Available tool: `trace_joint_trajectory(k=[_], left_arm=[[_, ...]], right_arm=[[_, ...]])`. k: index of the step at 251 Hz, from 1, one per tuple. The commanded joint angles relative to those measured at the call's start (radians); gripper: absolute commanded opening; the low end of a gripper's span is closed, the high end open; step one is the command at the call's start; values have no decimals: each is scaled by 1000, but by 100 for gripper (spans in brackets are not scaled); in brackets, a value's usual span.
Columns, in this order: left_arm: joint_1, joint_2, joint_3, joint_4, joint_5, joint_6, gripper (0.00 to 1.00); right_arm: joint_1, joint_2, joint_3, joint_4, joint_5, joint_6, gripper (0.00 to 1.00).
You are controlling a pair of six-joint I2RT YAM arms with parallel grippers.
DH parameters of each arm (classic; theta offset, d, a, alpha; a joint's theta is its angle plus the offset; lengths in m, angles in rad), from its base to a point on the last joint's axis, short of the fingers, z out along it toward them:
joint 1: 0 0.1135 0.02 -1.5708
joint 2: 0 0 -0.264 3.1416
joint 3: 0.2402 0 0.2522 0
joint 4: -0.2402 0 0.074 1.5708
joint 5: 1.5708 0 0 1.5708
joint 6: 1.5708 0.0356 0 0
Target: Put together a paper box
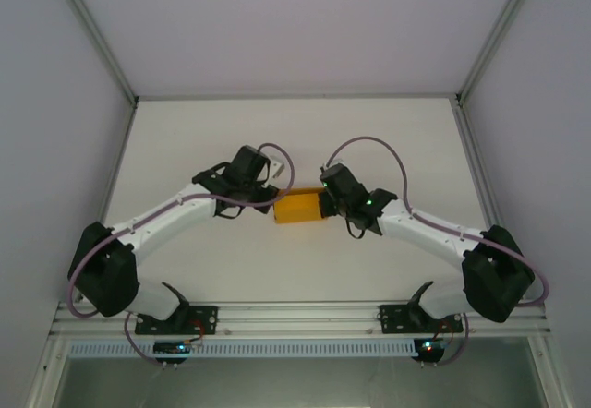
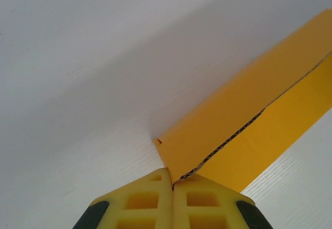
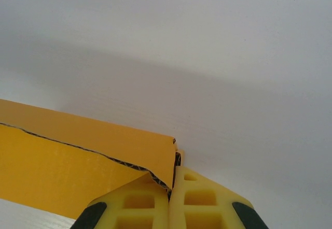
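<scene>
Left pincer [image 1: 274, 204]: closed on the left end of the paper box [image 1: 297, 208], mid-frame over the surface [image 1: 185, 140]. Right pincer [image 1: 325, 203]: closed on the right end. Progress: panels folded together, raw edge exposed; final closure likely outstanding.

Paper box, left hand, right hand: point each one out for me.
paper box [image 1: 297, 209]: top external view, middle of its orange top face.
left hand [image 2: 172, 181]: left wrist view, between the shut fingertips on the card edge.
right hand [image 3: 170, 183]: right wrist view, between the shut fingertips on the card edge.
</scene>
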Motion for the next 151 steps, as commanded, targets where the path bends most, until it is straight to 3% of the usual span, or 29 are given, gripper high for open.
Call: trace_joint_trajectory(k=[1, 65, 151], left_arm=[[-8, 7, 55, -26, 66, -153, 0], [10, 24, 67, -66, 128, -368, 0], [8, 65, -12, -19, 132, -434, 0]], right_arm=[[31, 39, -12, -147, -10, 53, 0], [67, 59, -10, -183, 62, 152, 0], [80, 68, -25, -165, 67, 181, 0]])
